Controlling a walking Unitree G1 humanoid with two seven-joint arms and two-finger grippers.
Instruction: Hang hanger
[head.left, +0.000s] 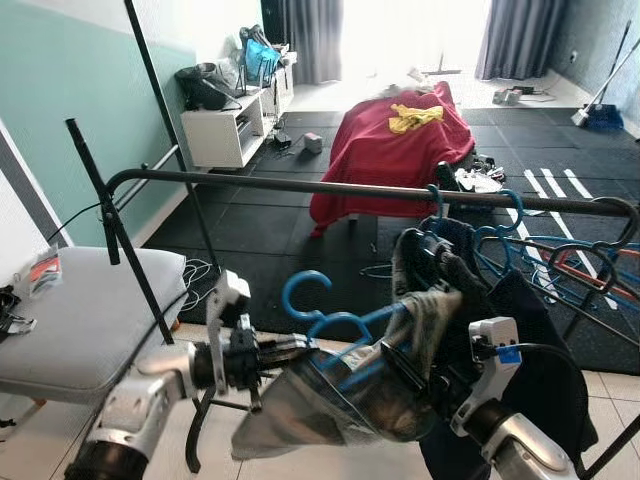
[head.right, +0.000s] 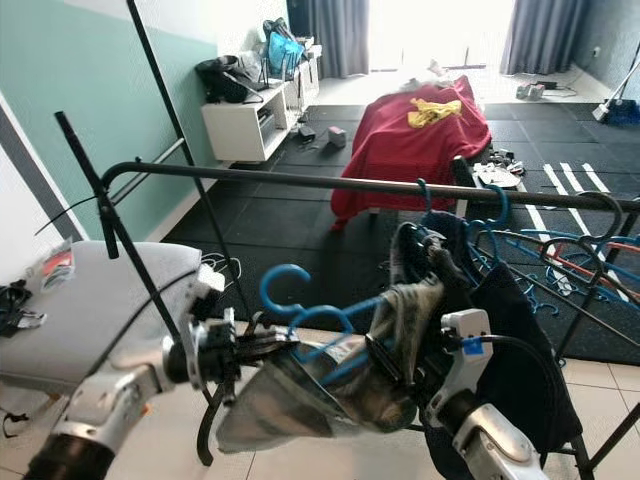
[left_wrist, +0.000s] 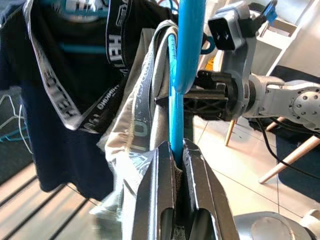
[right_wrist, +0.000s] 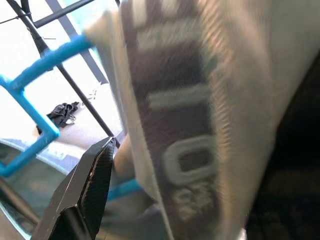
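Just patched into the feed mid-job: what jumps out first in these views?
The blue hanger with grey underwear draped on it, held low in front between both arms: the left pincer is shut on its bar, the right pincer grips the underwear's waistband. Just behind runs the black clothes rail, dark clothes already hanging at its right end.

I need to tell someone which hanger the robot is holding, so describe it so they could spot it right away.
Start at the black clothes rail crossing the room. Just below and in front of it, the blue hanger draped with a grey garment sits between the left gripper and right gripper. Unlike the hangers hooked on the rail's right, its hook is free.
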